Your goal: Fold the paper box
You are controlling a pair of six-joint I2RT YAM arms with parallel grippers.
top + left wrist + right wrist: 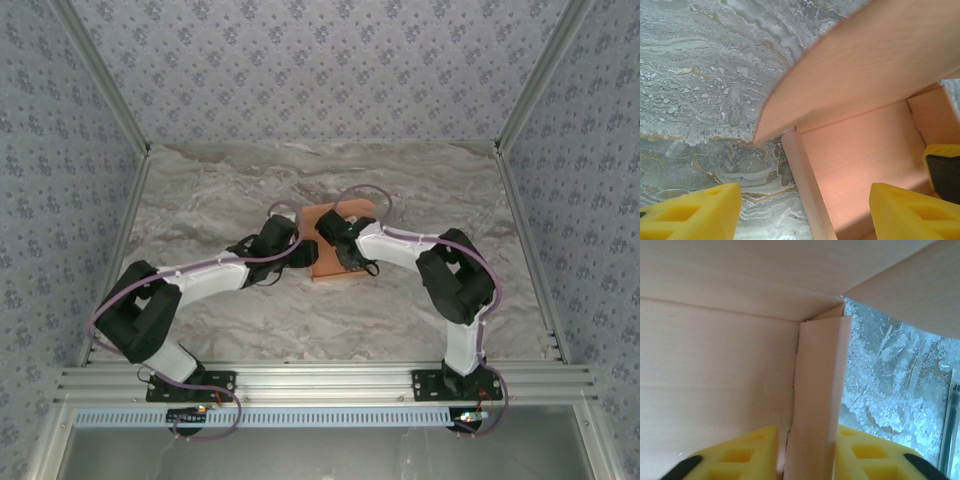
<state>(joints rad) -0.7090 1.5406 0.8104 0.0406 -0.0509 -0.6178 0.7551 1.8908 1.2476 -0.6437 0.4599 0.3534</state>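
Observation:
The paper box (320, 222) is salmon-orange card, standing part-folded at the middle of the marble table. My left gripper (305, 258) is at its left side. In the left wrist view this gripper (802, 215) is open wide, its yellow fingers (695, 212) straddling the box's upright left wall (807, 190), touching nothing. A large flap (865, 60) arches over the box's floor. My right gripper (350, 262) reaches in from the right. Its fingers (735, 455) sit close on both sides of a folded side wall (815, 390), with a thin gap at the left finger.
Grey veined marble table (220, 190) lies all around the box. Aluminium frame rails (320, 382) run along the near edge, with posts at the sides. Patterned walls (320, 60) close off the back and both sides.

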